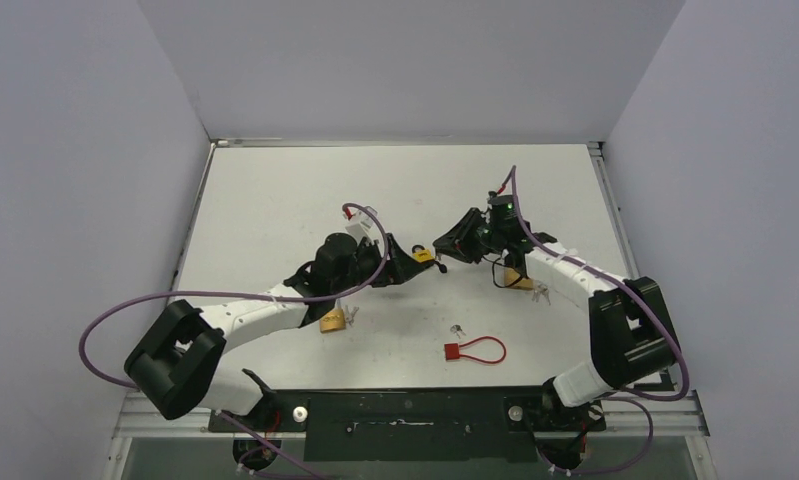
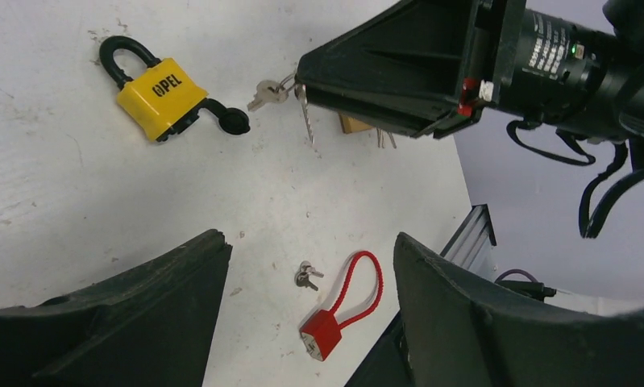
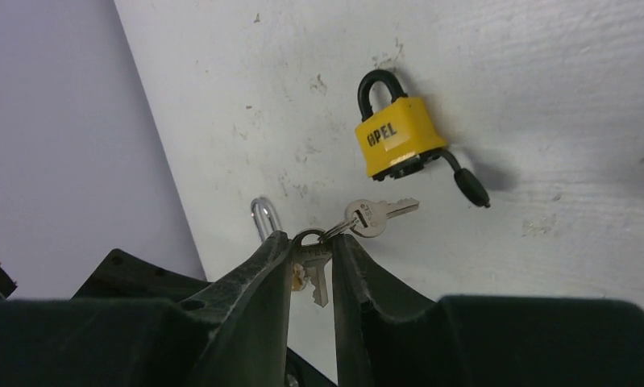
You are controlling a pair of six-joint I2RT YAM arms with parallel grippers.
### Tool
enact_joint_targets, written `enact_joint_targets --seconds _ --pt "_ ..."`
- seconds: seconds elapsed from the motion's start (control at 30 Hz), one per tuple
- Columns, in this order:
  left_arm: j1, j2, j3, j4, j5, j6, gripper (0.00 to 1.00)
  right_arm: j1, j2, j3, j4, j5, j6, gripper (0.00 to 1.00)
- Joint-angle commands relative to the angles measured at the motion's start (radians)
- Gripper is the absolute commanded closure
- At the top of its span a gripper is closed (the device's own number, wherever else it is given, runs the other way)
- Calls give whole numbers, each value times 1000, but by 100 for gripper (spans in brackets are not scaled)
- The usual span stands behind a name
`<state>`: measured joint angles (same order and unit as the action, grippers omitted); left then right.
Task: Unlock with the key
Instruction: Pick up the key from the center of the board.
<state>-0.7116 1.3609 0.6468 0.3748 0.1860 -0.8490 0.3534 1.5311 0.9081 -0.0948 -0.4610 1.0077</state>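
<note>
**Desk:** Where was the padlock when you looked?

**Me:** I saw the padlock (image 2: 159, 97) lying flat on the tabletop (image 1: 275, 200). Its yellow body faced up with the lettering showing, and the black shackle was seated in the body. Its black cap (image 2: 234, 121) hung off the base end on a short tether and rested just beside it.

**Desk:** And your right end effector?

**Me:** My right end effector (image 3: 310, 242) was clenched on a key (image 3: 314, 278). The key was pinched between the two fingers with its blade pointing down. A ring at the fingertips carried a second key (image 3: 376, 214), which dangled toward the padlock's base. In my left wrist view the held key hung just beside the cap and touched neither the cap nor the padlock. I could not tell whether its tip met the tabletop.

**Desk:** The left one?

**Me:** My left end effector (image 2: 306, 242) was released, its fingers spread wide with nothing between them. From above, the padlock lay between the two end effectors, close to the left one's tips.

**Desk:** Anything else around the padlock?

**Me:** A red cable lock (image 2: 334, 318) lay well apart from it, toward the arm bases, with a small key pair (image 2: 305, 276) just beside the loop. A brass lock (image 1: 333, 320) sat by my left arm and a second brass lock (image 1: 515, 278) under my right arm, both apart from the padlock.
</note>
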Motion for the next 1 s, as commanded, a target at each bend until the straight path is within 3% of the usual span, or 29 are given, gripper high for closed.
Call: enact_joint_targets --seconds 0.0,0.27,0.67,0.73,0.83,0.97 --pt "-31 56 64 134 -52 -43 33 55 -84 -53 169 -26 195 93" --pt "-60 146 118 146 -63 -30 46 130 -103 -96 213 10 292 93" --pt "-60 170 135 127 -77 16 100 136 -94 -94 209 -6 295 93" --pt "-61 162 139 121 -74 40 100 133 -94 -94 206 -8 287 81" --pt "-57 133 158 55 -45 110 100 99 -94 -75 193 -46 207 42" --pt "-52 70 196 -102 62 262 100 36 -155 -38 190 -106 -28 23"
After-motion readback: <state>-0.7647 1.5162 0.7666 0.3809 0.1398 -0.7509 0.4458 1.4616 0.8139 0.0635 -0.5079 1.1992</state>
